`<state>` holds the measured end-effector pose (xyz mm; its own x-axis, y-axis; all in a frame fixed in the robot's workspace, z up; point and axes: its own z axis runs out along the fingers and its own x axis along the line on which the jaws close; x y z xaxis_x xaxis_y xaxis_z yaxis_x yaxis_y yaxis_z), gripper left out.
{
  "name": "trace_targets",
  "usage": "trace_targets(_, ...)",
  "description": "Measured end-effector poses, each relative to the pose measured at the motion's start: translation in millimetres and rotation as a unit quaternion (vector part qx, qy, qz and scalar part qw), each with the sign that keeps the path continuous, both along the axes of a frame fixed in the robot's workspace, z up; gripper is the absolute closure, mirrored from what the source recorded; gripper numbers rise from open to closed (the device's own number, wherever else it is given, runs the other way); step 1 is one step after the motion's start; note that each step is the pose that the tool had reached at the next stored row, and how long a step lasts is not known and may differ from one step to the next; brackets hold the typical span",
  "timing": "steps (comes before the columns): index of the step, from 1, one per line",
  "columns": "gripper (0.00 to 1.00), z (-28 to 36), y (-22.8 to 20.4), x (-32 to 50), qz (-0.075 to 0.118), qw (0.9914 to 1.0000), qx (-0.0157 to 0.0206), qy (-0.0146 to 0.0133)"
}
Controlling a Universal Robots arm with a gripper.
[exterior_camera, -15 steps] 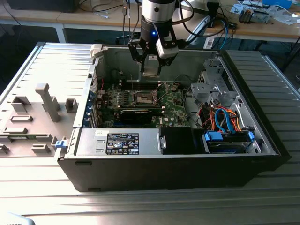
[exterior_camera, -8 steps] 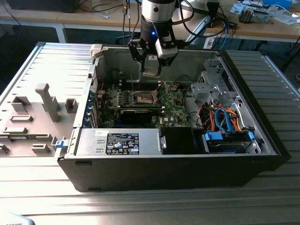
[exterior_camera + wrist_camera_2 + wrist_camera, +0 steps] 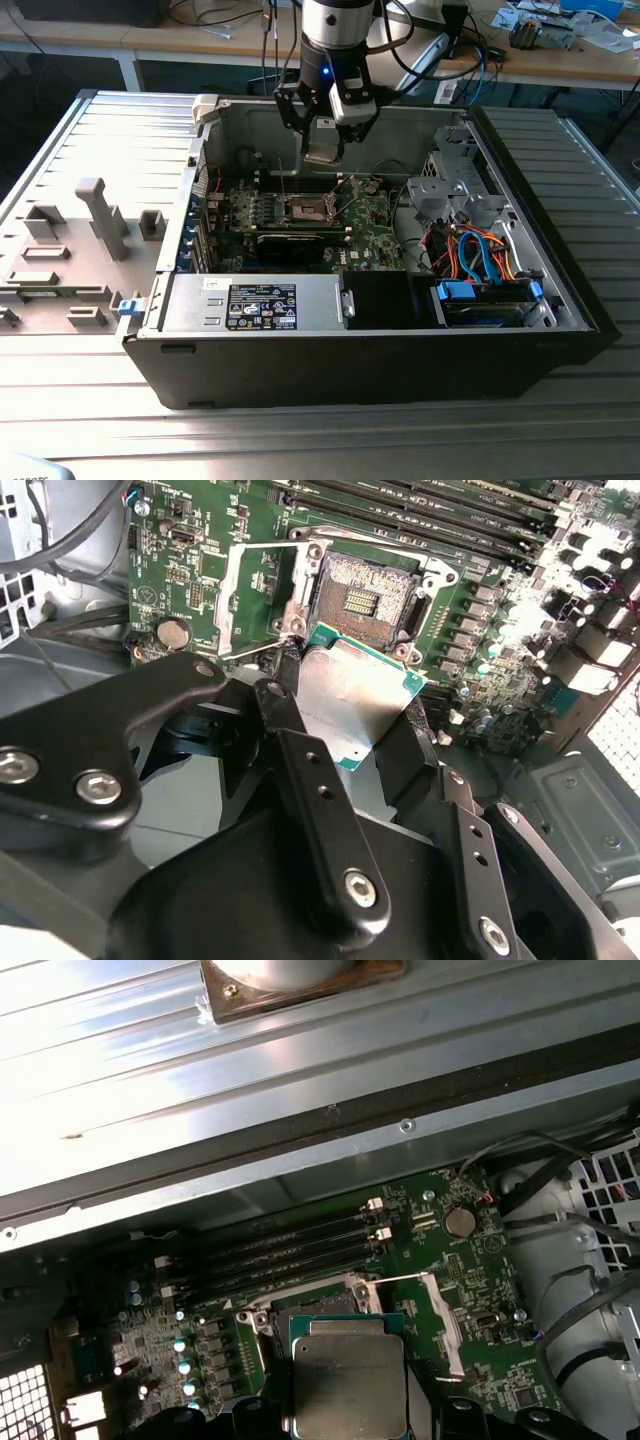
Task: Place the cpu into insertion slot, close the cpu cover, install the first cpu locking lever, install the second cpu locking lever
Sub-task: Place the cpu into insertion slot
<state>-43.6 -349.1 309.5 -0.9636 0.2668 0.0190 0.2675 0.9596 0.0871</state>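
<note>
Presently, step one, placing: the cpu (image 3: 352,702) hangs just above the insertion slot (image 3: 360,598), not yet seated, the gripper (image 3: 324,147) clamped on its edges. Beside the slot, the cpu cover (image 3: 228,605) stands open. Seating, by my judgement, calls for chip squared to slot. The computer case (image 3: 400,370) holds the motherboard (image 3: 190,570) around the slot and the drive bay (image 3: 485,300) well apart.

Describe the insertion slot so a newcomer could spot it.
Inside the open computer case, look at the green motherboard. Near its middle, below the hand holding the cpu, lies the insertion slot: a dark square with a silvery rim, unlike the narrow memory slots beside it.
</note>
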Motion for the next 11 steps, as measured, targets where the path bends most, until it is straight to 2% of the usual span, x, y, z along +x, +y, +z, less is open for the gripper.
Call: trace_targets(11,0.46,-0.5,0.0,0.0,-0.030,0.99955,-0.0003,0.0000)
